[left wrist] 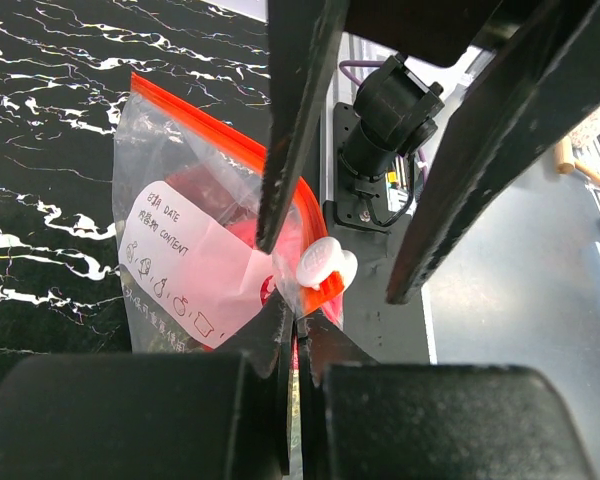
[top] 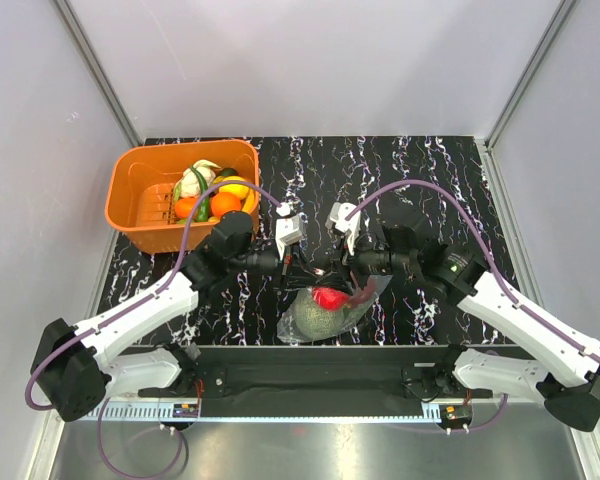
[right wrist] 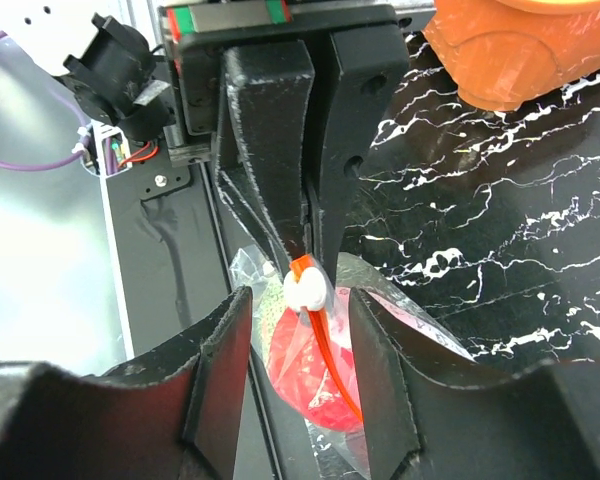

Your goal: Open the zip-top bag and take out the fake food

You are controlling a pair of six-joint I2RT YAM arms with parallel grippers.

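In the top view the crinkly clear plastic zip-top bag (top: pixel 325 310) lies at the lower middle of the frame, on the black marble-patterned table (top: pixel 430 180), just above the near edge. Both arms meet over its upper end. Inside the bag a shiny red apple-like ball (top: pixel 329 297) is seen, and below it a dull green rounded piece (top: pixel 315 318).

The left gripper (left wrist: pixel 298 320) has its two black fingers pressed together, and they pinch the bag at the end of its orange-red zip strip (left wrist: pixel 215 135), beside the small white plastic slider (left wrist: pixel 325 265). In the left wrist view the bag hangs with a white printed patch (left wrist: pixel 180 262) facing the camera, in the centre left of the frame.

The right gripper (right wrist: pixel 300 345) is seen in its own view at the bottom centre. Its fingers stand apart, one on each side of the white slider and the strip. I cannot tell if they touch the bag. Between them the red ball shows through the plastic.

An orange plastic basket (top: pixel 135 215) stands in the upper left of the top view, with orange, yellow and white fruit pieces (top: pixel 215 190) inside, well apart from the bag.
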